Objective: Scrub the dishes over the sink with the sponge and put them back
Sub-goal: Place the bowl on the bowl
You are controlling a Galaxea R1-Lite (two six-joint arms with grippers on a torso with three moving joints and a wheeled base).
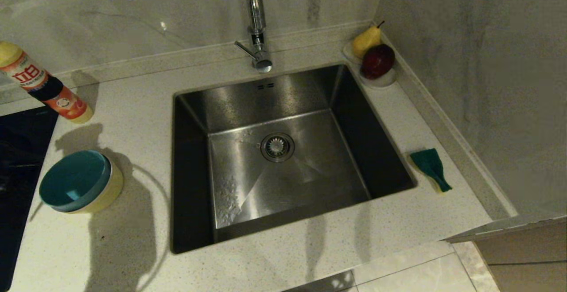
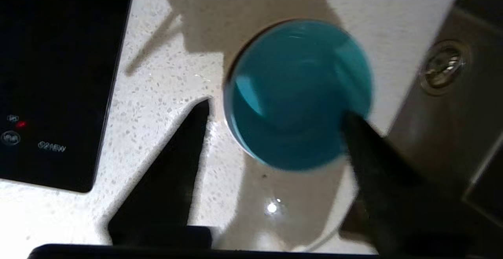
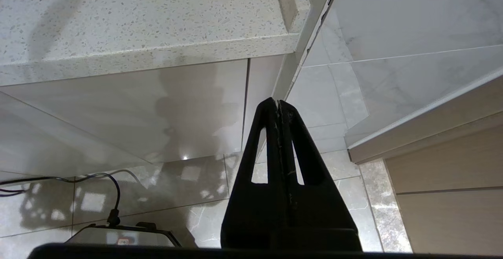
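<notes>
A stack of bowls is seen on the speckled tabletop (image 1: pixel 133 119) to the left of the sink (image 1: pixel 283 159), with the light blue bowl (image 1: pixel 73 179) nested on top and the yellow bowl (image 1: pixel 110 190) showing beneath it; a pink bowl cannot be made out from any view. In the left wrist view, the left gripper (image 2: pixel 275 117) is held above the stack with its two dark fingers (image 2: pixel 184 153) spread wide on either side of the blue bowl's rim, nothing being grasped; whether either finger touches the rim cannot be told. The sponge (image 1: pixel 432 168) is left lying green side up on the tabletop to the right of the sink, near the raised edge by the wall, well apart from the bowls. The stainless-steel basin is shown with its round drain strainer (image 1: pixel 277 146) at the centre and the chrome tap (image 1: pixel 257 21) mounted behind it. A detergent bottle (image 1: pixel 42 83) is tilted at the far left, near a black cooktop (image 1: pixel 17 150). A small white dish (image 1: pixel 381 79) carrying a pear (image 1: pixel 366 39) and a dark red apple (image 1: pixel 377 60) is set in the back right corner. The right gripper (image 3: pixel 278 105) is parked below the tabletop's edge, its fingers pressed together and holding nothing, pointed at the tiled floor (image 3: pixel 196 196).
</notes>
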